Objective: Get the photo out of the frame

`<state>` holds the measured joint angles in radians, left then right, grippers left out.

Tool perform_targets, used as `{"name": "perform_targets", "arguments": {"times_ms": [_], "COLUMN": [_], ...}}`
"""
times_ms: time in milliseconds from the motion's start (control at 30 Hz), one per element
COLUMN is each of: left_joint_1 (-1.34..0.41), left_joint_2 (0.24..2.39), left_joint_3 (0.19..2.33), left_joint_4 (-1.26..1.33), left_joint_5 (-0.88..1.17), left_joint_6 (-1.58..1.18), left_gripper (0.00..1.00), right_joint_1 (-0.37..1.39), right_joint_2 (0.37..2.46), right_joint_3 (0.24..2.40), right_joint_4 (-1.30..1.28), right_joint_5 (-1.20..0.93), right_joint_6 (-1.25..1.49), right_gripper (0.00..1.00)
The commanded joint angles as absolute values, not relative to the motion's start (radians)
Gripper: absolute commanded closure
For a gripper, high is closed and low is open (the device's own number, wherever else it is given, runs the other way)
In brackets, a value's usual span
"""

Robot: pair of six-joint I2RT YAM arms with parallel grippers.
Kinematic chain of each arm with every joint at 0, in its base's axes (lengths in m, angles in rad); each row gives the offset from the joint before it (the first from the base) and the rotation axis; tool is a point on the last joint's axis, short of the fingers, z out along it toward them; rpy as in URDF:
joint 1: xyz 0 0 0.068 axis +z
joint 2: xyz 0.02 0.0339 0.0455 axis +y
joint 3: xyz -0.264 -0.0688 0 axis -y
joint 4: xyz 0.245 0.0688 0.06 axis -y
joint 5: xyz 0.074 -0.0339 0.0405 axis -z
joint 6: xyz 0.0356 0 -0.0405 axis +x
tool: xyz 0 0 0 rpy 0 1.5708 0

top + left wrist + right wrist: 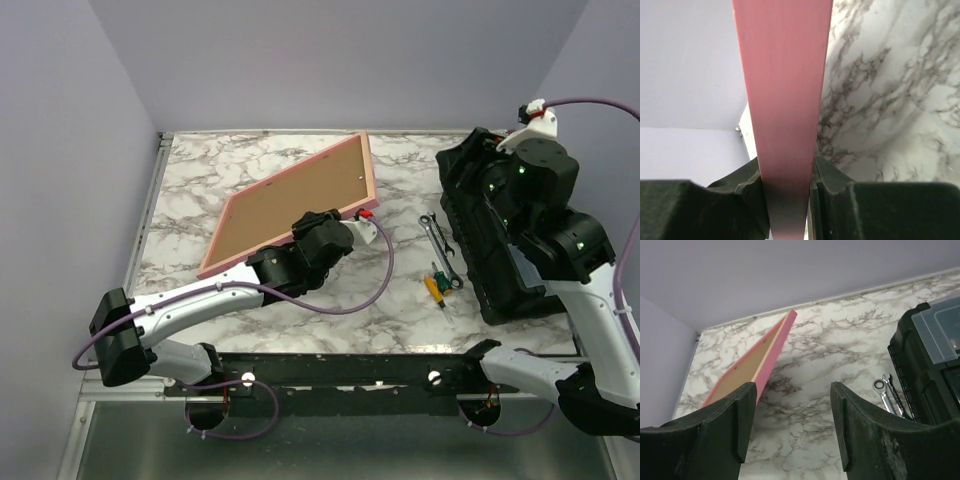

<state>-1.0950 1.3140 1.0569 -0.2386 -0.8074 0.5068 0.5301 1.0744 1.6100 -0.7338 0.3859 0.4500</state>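
Left fingers (747, 177): I saw them narrowed onto the pink edge of the frame (295, 205), one finger on each face.
Frame: held tilted over the marble worktop (400, 300), with its brown back toward the overhead camera.
Photo: hidden in all my views.
Right fingers (740, 410): spread wide, gripping nothing, raised near the black toolbox (490, 250).

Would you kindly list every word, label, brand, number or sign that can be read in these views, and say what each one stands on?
No text can be read in any view.
The frame shows only its plain brown back and pink edge.
The black toolbox and its clear lid carry no legible marking.
Any stamping on the wrenches is too small to read.
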Motion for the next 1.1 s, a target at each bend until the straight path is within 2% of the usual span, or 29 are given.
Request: {"name": "perform_targets", "arguments": {"times_ms": [0,233,400,533,633,700,867,1067], "left_joint_1": [-1.098,-1.083,-1.077,-1.046,-1.031,-1.018,-1.0,-0.997], "left_joint_2": [1.295,1.447,1.459,1.516,1.572,1.613,1.718,1.858], "left_joint_3": [1.212,1.516,1.551,1.692,1.814,1.895,2.076,2.285], "left_joint_4": [-0.548,-0.895,-0.839,-0.893,-0.944,-0.992,-1.079,-1.171], "left_joint_5": [-0.733,-0.67,-0.704,-0.74,-0.76,-0.747,-0.726,-0.717], "left_joint_6": [0.216,0.032,0.03,-0.046,-0.097,-0.148,-0.208,-0.207], "left_gripper": [1.0,1.0,1.0,1.0,1.0,1.0,1.0,1.0], "right_joint_1": [0.53,0.531,0.53,0.531,0.531,0.531,0.54,0.679], "right_joint_2": [1.116,1.132,1.068,1.02,0.957,0.927,0.96,1.005], "right_joint_3": [1.552,1.478,1.299,1.169,1.019,0.913,0.732,0.637], "right_joint_4": [-0.749,-0.733,-0.643,-0.569,-0.433,-0.318,-0.075,0.182], "right_joint_5": [0.414,0.382,0.369,0.351,0.265,0.168,-0.092,-0.159], "right_joint_6": [0.439,0.487,0.556,0.615,0.642,0.65,0.69,0.713], "right_gripper": [0.33,0.32,0.33,0.33,0.29,0.23,0.13,0.03]}}
